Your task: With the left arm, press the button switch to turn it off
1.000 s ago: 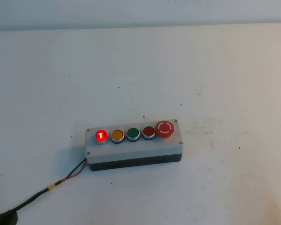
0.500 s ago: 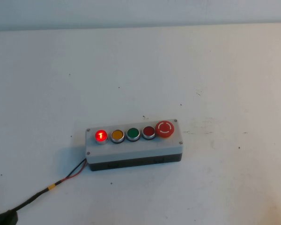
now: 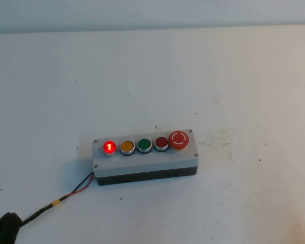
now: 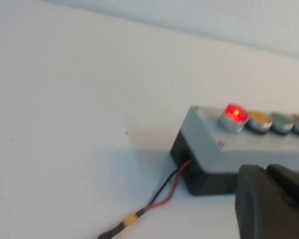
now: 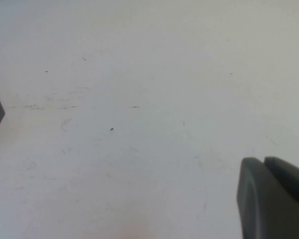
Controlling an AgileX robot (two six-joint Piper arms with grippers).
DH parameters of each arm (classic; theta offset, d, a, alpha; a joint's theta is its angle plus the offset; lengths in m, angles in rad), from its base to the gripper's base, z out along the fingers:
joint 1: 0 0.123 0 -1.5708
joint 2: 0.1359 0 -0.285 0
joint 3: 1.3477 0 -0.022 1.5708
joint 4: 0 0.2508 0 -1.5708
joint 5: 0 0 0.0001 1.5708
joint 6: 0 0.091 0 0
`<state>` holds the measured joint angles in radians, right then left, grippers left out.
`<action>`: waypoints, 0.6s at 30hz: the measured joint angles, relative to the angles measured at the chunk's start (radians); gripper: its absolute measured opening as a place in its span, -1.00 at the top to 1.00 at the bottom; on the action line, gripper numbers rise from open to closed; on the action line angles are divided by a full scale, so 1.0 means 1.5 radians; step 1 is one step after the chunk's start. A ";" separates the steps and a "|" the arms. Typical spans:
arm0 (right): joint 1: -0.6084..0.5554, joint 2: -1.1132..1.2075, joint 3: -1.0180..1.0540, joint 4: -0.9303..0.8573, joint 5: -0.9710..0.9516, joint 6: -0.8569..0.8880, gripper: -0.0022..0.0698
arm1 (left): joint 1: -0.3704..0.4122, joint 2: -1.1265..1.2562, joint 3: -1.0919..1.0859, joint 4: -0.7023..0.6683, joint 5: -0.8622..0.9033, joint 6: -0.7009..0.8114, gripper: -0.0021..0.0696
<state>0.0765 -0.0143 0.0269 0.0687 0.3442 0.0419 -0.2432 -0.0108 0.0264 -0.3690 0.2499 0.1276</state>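
Observation:
The button switch (image 3: 110, 147) glows bright red at the left end of a grey control box (image 3: 142, 159) in the middle of the table. It also shows in the left wrist view (image 4: 235, 113). My left gripper (image 4: 266, 169) is shut and empty, low over the table, short of the box's left end and its cable. In the high view only a black tip of it (image 3: 4, 227) shows at the bottom-left corner. My right gripper (image 5: 264, 162) is shut and empty over bare table to the right of the box, out of the high view.
On the box, right of the switch, sit a yellow button (image 3: 127, 147), a green button (image 3: 144, 146), a darker red button (image 3: 161, 143) and a large red mushroom button (image 3: 179, 140). A black and red cable (image 3: 66, 195) runs from the box's left end toward the bottom-left corner.
The black tip of my left arm has come further into the high view's bottom-left corner. The box and the glowing switch are unchanged.

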 joint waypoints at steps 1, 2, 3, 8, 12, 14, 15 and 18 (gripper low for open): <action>0.000 0.000 0.000 0.000 0.000 0.000 0.98 | 0.000 0.000 0.000 -0.035 -0.018 -0.001 0.95; 0.000 0.000 0.000 0.000 0.000 0.000 0.98 | 0.000 0.000 0.000 -0.067 -0.031 -0.003 0.95; 0.000 0.000 0.000 0.000 0.000 0.000 0.98 | 0.000 0.000 0.000 -0.106 -0.047 -0.005 0.95; 0.000 0.000 0.000 0.000 0.000 0.000 0.98 | 0.000 0.000 0.000 -0.195 -0.097 0.009 0.95; 0.000 0.000 0.000 0.000 0.000 0.000 0.98 | 0.000 0.029 -0.030 -0.210 -0.060 -0.031 0.95; 0.000 0.000 0.000 0.000 0.000 0.000 0.98 | 0.000 0.089 -0.086 -0.201 0.000 -0.036 0.95; 0.000 0.000 0.000 0.000 0.000 0.000 0.98 | 0.000 0.131 -0.125 -0.187 0.042 -0.036 0.95; 0.000 0.000 0.000 0.000 0.000 0.000 0.98 | 0.000 0.275 -0.252 -0.121 0.193 -0.036 0.95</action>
<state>0.0765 -0.0143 0.0269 0.0687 0.3442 0.0419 -0.2432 0.4017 -0.3514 -0.5510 0.5394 0.0741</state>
